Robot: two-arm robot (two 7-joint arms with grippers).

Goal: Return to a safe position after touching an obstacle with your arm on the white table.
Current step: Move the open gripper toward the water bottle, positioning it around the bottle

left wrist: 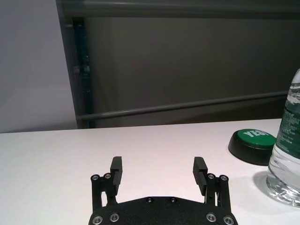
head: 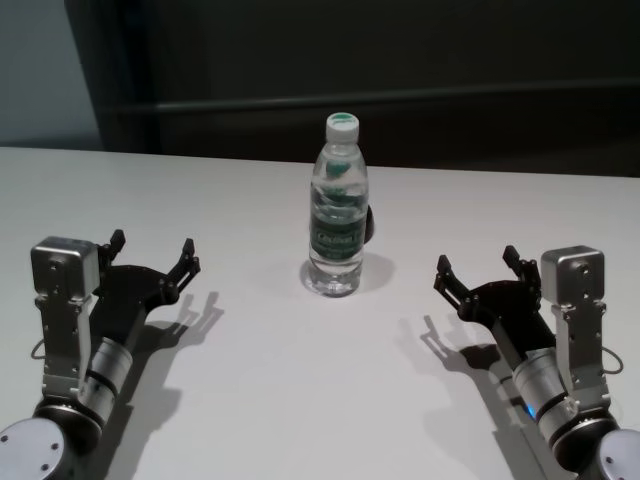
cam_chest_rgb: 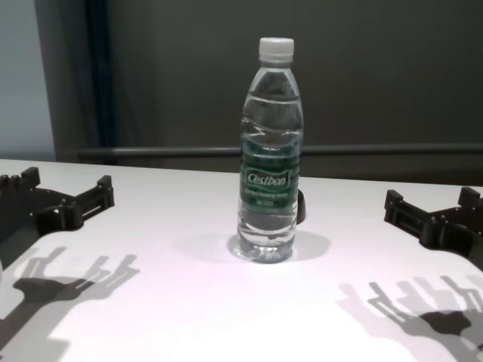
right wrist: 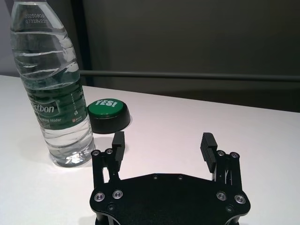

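Cestbon water bottle (head: 338, 205), clear plastic w/ white screw cap and dark green label band, stands upright at centre of the white tabletop (head: 280, 400), untouched by either arm. Label reads "Cestbon" in white script in the chest view; the right wrist view catches "...stbon" plus small print too fine to read, and a stamped code near the bottle's shoulder. Just behind the bottle, partly hidden by it in the head view, sits a black-based push button (right wrist: 109, 114) w/ green top marked "YES!".

Left tool (head: 153, 254) hovers low over the tabletop at the robot's left, well apart from the bottle, black fingers spread wide w/ nothing between them. Right tool (head: 478, 270) mirrors it on the robot's right, also well apart from the bottle, fingers likewise apart and empty. Both tools point toward the far edge, throwing sharp shadows on the tabletop. Dark wall panel w/ a horizontal rail (cam_chest_rgb: 377, 150) runs behind.
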